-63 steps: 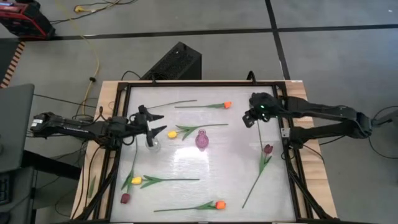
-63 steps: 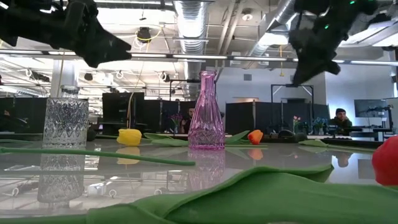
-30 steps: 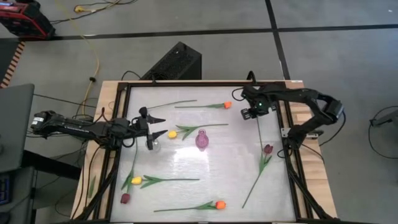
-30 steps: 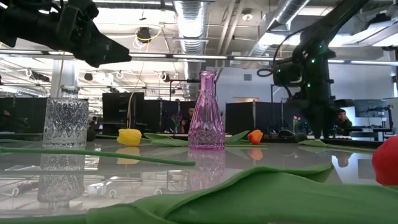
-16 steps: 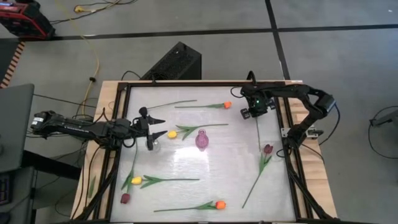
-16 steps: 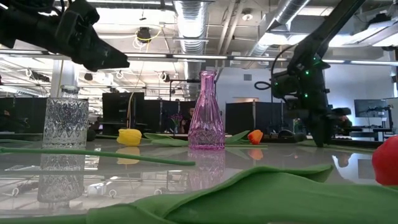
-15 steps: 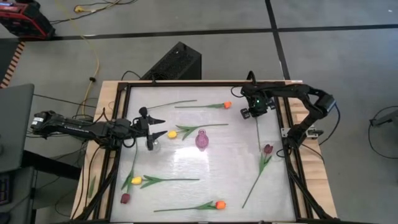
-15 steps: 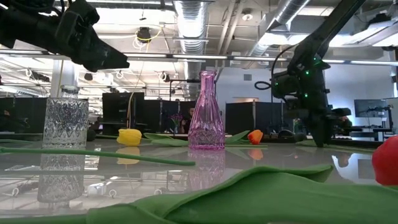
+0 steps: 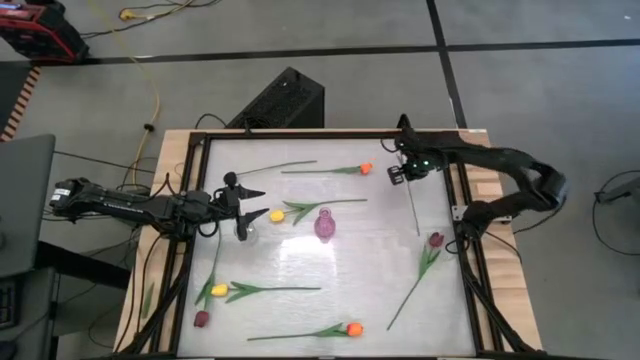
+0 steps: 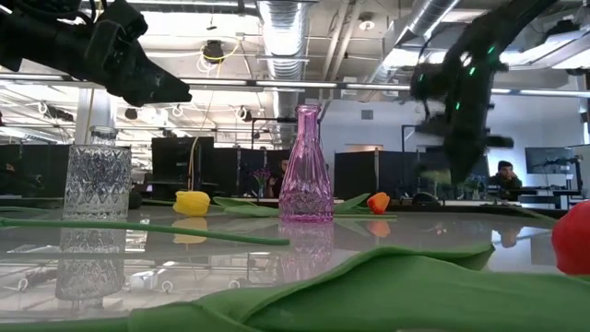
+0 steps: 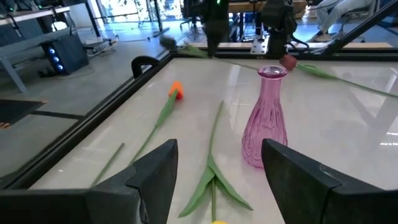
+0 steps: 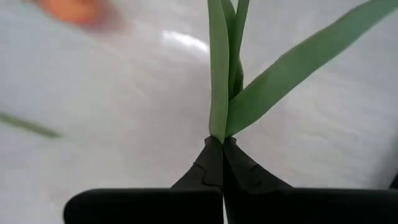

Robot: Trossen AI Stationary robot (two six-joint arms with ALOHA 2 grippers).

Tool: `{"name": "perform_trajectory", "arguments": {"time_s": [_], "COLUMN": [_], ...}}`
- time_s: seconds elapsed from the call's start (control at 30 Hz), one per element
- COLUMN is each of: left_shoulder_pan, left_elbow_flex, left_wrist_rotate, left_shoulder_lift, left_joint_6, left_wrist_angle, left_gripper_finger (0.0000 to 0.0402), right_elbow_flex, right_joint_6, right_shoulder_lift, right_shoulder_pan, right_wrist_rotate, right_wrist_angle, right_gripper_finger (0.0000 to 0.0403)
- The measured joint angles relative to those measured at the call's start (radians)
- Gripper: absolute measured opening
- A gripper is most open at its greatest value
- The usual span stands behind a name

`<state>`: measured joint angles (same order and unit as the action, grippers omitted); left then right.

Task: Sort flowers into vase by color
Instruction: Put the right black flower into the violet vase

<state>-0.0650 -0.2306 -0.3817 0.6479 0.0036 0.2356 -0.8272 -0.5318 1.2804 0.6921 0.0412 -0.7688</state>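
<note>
Several tulips lie flat on the white table: orange (image 9: 366, 168), yellow (image 9: 277, 215), a second yellow (image 9: 219, 290), maroon (image 9: 201, 319), a second orange (image 9: 353, 328) and a second maroon (image 9: 435, 240). The purple vase (image 9: 323, 224) stands mid-table, and the clear vase (image 9: 243, 231) stands to its left. My left gripper (image 9: 247, 195) hovers open above the clear vase, as the low view also shows (image 10: 157, 83). My right gripper (image 9: 398, 174) is raised near the far right corner, shut on a thin green stem (image 9: 413, 208). That stem's dark head shows in the left wrist view. My right gripper pinches the green stem where two leaves meet it (image 12: 219, 127), between its two shut fingertips (image 12: 211, 155). Stem and leaves run straight on ahead of the fingers. In the high view the stem reaches toward the near edge and ends beside the maroon tulip.
A bare green stem (image 9: 285, 165) lies near the far edge. The black frame (image 9: 462, 230) borders the table close to my right arm. A broad green leaf (image 10: 369, 295) fills the low view's foreground. Open table lies between the purple vase and the right-hand maroon tulip.
My right gripper was down at the table near the far right corner. It has since risen and moved slightly toward the far edge, and the stem's far end has come up with it. My right arm's elbow has swung outward.
</note>
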Motion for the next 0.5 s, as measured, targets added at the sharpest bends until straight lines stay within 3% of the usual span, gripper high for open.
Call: {"name": "perform_trajectory", "arguments": {"time_s": [0.23,0.37,0.5], "left_shoulder_pan": [0.000,0.000,0.000], "left_elbow_flex": [0.000,0.000,0.000], "left_wrist_rotate": [-0.009,-0.026,-0.043], "left_shoulder_lift": [0.000,0.000,0.000], "left_joint_6": [-0.003,-0.008,-0.017], "left_wrist_angle": [0.000,0.000,0.001], "left_gripper_finger": [0.0222,0.0222,0.0222], "right_elbow_flex": [-0.002,-0.005,-0.048], "right_joint_6": [-0.032,0.056,0.227], "right_shoulder_lift": [-0.252,-0.282,-0.256], "right_shoulder_pan": [-0.216,-0.416,-0.596], "right_wrist_rotate": [-0.011,0.007,0.108], "right_wrist_angle": [0.413,0.711,0.867], "right_gripper_finger": [0.0016,0.0015,0.0015]}}
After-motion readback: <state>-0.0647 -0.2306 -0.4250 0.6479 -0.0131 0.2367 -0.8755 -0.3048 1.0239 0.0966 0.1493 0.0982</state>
